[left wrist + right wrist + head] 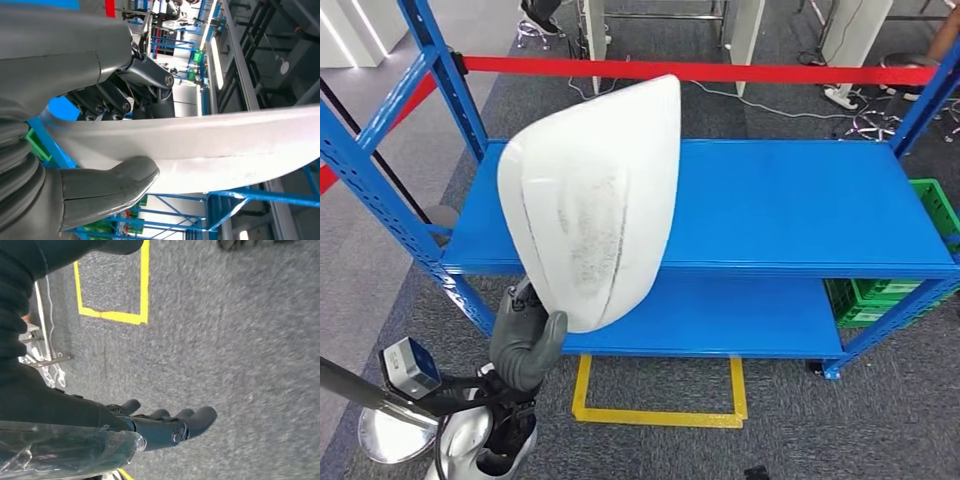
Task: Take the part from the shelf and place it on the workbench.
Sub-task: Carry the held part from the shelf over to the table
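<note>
Above the blue metal shelf [788, 205], clear of its surface: large white curved plastic shell part [595, 200], pinched at its lower edge by the left hand [525, 340], thumb under and dark fingers [113, 102] over the rim. Best carried level and slow, grip kept firm on that thin edge, turning wide so the broad shell misses the blue uprights. Right hand [166, 427] hanging over grey carpet, fingers loosely extended, holding nothing; bench nowhere to be made out, far side of the shell hidden.

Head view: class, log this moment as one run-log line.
left hand: holds curved white plastic part | right hand: open, hanging | blue metal shelf: behind part
</note>
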`<state>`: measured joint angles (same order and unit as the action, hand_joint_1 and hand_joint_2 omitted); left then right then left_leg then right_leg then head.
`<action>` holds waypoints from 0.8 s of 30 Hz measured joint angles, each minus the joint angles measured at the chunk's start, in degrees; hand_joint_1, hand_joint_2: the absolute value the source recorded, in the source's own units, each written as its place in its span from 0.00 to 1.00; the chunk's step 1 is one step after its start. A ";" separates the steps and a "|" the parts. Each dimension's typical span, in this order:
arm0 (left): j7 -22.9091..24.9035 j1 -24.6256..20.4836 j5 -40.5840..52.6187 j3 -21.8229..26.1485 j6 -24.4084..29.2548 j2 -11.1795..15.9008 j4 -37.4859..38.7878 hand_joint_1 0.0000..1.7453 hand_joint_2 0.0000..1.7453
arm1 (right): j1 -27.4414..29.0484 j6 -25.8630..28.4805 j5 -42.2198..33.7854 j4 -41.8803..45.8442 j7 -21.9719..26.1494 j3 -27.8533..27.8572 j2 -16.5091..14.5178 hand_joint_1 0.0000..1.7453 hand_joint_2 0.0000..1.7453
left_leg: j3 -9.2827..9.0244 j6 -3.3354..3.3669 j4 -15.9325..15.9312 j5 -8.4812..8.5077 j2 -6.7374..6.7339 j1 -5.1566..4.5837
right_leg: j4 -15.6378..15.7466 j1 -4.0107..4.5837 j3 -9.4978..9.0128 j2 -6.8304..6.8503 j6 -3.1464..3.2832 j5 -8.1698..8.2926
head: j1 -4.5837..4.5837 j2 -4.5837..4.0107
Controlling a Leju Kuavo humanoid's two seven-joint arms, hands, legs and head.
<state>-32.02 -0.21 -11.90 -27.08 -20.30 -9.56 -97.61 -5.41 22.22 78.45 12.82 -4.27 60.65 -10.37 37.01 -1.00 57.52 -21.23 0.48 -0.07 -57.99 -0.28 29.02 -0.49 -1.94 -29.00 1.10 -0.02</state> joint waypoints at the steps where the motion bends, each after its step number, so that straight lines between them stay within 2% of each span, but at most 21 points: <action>1: 0.00 0.01 -0.06 0.00 0.03 0.03 0.01 1.00 1.00 | 0.00 0.03 0.01 0.00 0.00 0.00 -0.01 0.00 1.00 | 0.50 -0.33 0.81 -1.26 0.01 0.03 | 0.05 -0.08 0.46 0.10 0.49 0.58 | -0.06 0.00; 2: 0.00 0.00 -0.13 0.00 0.07 0.06 0.03 1.00 1.00 | -0.04 0.05 0.02 0.00 0.01 0.00 -0.01 0.00 1.00 | 1.26 -0.61 2.68 -3.47 0.01 0.06 | 0.11 -0.17 1.05 0.19 0.89 1.23 | -0.14 0.00; 4: 0.00 0.00 -0.24 0.00 0.13 0.12 0.08 1.00 1.00 | -0.04 0.07 0.06 0.01 0.03 0.00 -0.01 0.00 1.00 | 3.15 -1.01 9.46 -9.06 0.00 0.12 | 0.05 -0.21 2.48 0.27 1.28 2.41 | -0.27 0.00; 5: 0.00 0.01 -0.32 0.00 0.16 0.16 0.14 1.00 1.00 | 0.02 0.07 0.09 0.01 0.03 0.00 -0.01 0.00 1.00 | 3.81 -1.11 12.80 -10.66 0.00 0.13 | 0.02 -0.19 3.23 0.32 1.32 2.96 | -0.28 0.00; 6: 0.00 0.03 -0.42 0.00 0.20 0.22 0.20 1.00 1.00 | 0.09 0.08 0.13 0.01 0.03 0.00 -0.01 0.00 1.00 | 3.85 -1.13 14.89 -10.98 -0.01 0.13 | -0.01 -0.17 3.96 0.37 1.30 3.49 | -0.27 0.00; 7: 0.00 0.04 -0.55 0.01 0.26 0.29 0.25 1.00 1.00 | 0.13 0.08 0.16 0.01 0.03 -0.01 -0.01 0.00 1.00 | 3.01 -1.08 15.09 -10.14 -0.01 0.13 | -0.03 -0.16 4.65 0.42 1.23 3.99 | -0.28 0.00; 8: 0.00 0.05 -0.66 0.02 0.33 0.36 0.28 1.00 1.00 | 0.13 0.09 0.19 0.01 0.03 -0.01 -0.01 0.00 1.00 | 1.22 -0.96 13.33 -8.66 -0.01 0.13 | -0.04 -0.15 5.23 0.43 1.11 4.45 | -0.28 0.00; 10: 0.00 -0.01 -0.77 0.02 0.42 0.40 0.28 1.00 1.00 | 0.11 0.10 0.23 0.01 0.03 -0.01 -0.01 0.00 1.00 | -4.22 -0.60 6.26 -6.63 0.00 0.09 | -0.10 -0.07 6.10 0.39 0.67 5.24 | -0.29 0.00; 11: 0.00 -0.08 -0.78 0.02 0.44 0.38 0.28 1.00 1.00 | 0.10 0.11 0.25 0.01 0.02 -0.01 -0.01 0.00 1.00 | -6.60 -0.33 2.72 -6.57 0.01 0.04 | -0.14 0.01 6.42 0.38 0.37 5.65 | -0.25 0.00; 12: 0.00 -0.14 -0.83 0.01 0.44 0.36 0.28 1.00 1.00 | 0.09 0.13 0.28 0.01 0.02 -0.01 -0.01 0.00 1.00 | -8.11 -0.09 0.15 -6.89 0.04 -0.03 | -0.16 0.07 6.74 0.38 0.03 6.10 | -0.24 0.00; 13: 0.00 -0.15 -0.88 0.01 0.43 0.35 0.28 1.00 1.00 | 0.08 0.16 0.34 0.01 0.02 -0.02 -0.01 0.00 1.00 | -8.65 0.19 -1.27 -7.20 0.08 -0.15 | -0.14 0.10 7.09 0.41 -0.31 6.59 | -0.19 0.00; 15: 0.00 -0.04 -1.09 0.03 0.44 0.37 0.28 1.00 1.00 | 0.21 0.47 0.55 0.01 0.11 -0.02 -0.01 0.00 1.00 | -7.96 0.92 -1.77 -6.81 0.08 -0.17 | -0.16 -0.07 7.81 0.40 -0.92 7.12 | -0.25 0.00; 16: 0.01 0.02 -1.18 0.04 0.45 0.38 0.28 1.00 1.00 | 0.36 0.70 0.69 0.01 0.18 -0.03 -0.01 0.00 1.00 | -7.54 1.38 -1.82 -6.37 0.04 -0.12 | -0.84 -0.15 8.29 0.38 -1.17 6.22 | -0.18 0.00; 17: 0.01 0.04 -1.25 0.05 0.46 0.37 0.28 1.00 1.00 | 0.50 0.93 0.81 0.01 0.24 -0.03 -0.01 0.00 1.00 | -7.10 1.80 -1.90 -5.87 -0.02 -0.02 | -2.67 -0.20 9.00 0.36 -1.40 4.30 | -0.12 0.00; 19: 0.03 0.05 -1.29 0.06 0.50 0.36 0.28 1.00 1.00 | 0.57 1.14 0.94 0.01 0.28 -0.04 -0.01 0.00 1.00 | -6.13 2.23 -1.90 -4.94 -0.11 -0.01 | -9.50 -0.24 10.93 0.34 -1.77 -1.13 | 0.08 0.00; 20: 0.04 0.08 -1.30 0.07 0.53 0.37 0.29 1.00 1.00 | 0.53 1.17 0.96 0.01 0.28 -0.05 -0.01 0.00 1.00 | -5.58 2.28 -1.87 -4.48 -0.15 -0.06 | -13.27 -0.24 11.75 0.34 -1.89 -3.09 | 0.10 0.00; 21: 0.07 0.11 -1.30 0.07 0.56 0.37 0.29 1.00 1.00 | 0.50 1.20 0.97 0.01 0.29 -0.05 -0.01 0.00 1.00 | -5.00 2.27 -1.84 -4.00 -0.18 -0.11 | -15.82 -0.23 11.98 0.34 -1.93 -3.73 | 0.09 0.00; 22: 0.09 0.14 -1.31 0.08 0.58 0.38 0.30 1.00 1.00 | 0.48 1.23 0.98 0.01 0.28 -0.06 -0.01 0.00 1.00 | -4.41 2.24 -1.82 -3.51 -0.21 -0.14 | -16.60 -0.23 11.36 0.34 -1.92 -3.13 | 0.09 0.00; 23: 0.10 0.16 -1.31 0.08 0.59 0.38 0.31 1.00 1.00 | 0.48 1.24 0.98 0.01 0.28 -0.07 -0.01 0.00 1.00 | -3.83 2.15 -1.80 -3.04 -0.20 -0.15 | -15.20 -0.23 9.69 0.34 -1.85 -1.60 | 0.09 0.00; 24: 0.11 0.16 -1.31 0.09 0.59 0.38 0.30 1.00 1.00 | 0.45 1.25 0.98 0.01 0.28 -0.08 -0.01 0.00 1.00 | -3.31 2.00 -1.75 -2.58 -0.17 -0.15 | -11.86 -0.24 7.03 0.33 -1.77 0.08 | 0.10 0.00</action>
<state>-31.91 -0.05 -13.21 -26.99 -19.71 -9.18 -97.31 -4.96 23.47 79.43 12.83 -3.99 60.58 -10.38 33.69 1.00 55.76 -23.81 0.31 -0.22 -69.85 -0.52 36.05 -0.16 -3.71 -28.93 1.20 -0.02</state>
